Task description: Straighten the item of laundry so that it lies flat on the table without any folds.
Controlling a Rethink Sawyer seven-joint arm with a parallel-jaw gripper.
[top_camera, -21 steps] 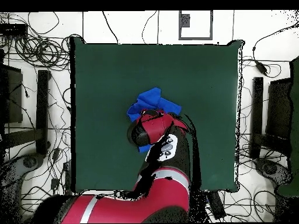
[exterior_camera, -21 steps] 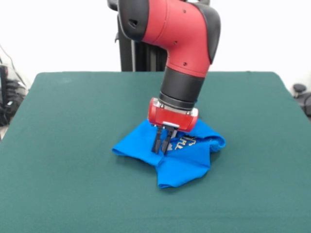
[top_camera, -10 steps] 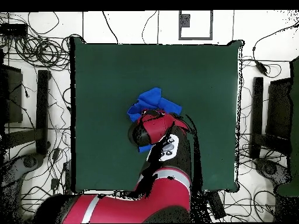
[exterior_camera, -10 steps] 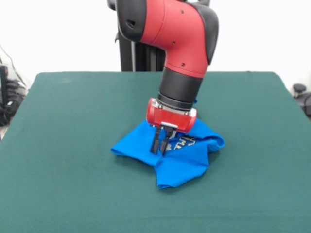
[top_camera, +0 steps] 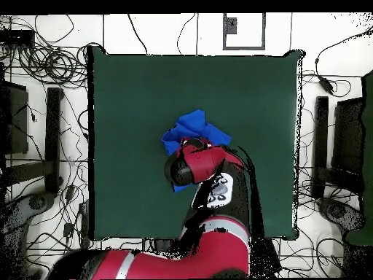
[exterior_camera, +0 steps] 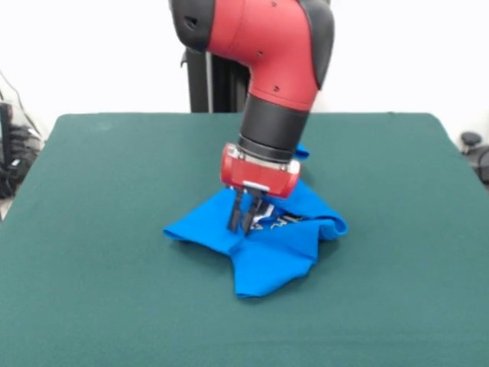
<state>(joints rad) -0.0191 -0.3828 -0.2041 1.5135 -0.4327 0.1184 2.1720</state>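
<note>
The item of laundry, a bright blue T-shirt, lies crumpled near the middle of the dark green table, with bits of white lettering showing by the fingers. My gripper points down into the shirt's left part, its fingers close together and pinched on a ridge of the cloth. A pointed flap sticks out left and another toward the front. In the overhead view the arm's wrist covers the gripper and part of the item of laundry; folded blue cloth shows beyond the wrist on the table.
Tangled cables and black stands lie on the floor around the table's edges in the overhead view. More black equipment stands off the right edge.
The gripper has moved to the left in the front view, and the shirt has slid the same way with it. The shirt's left flap now reaches further left.
</note>
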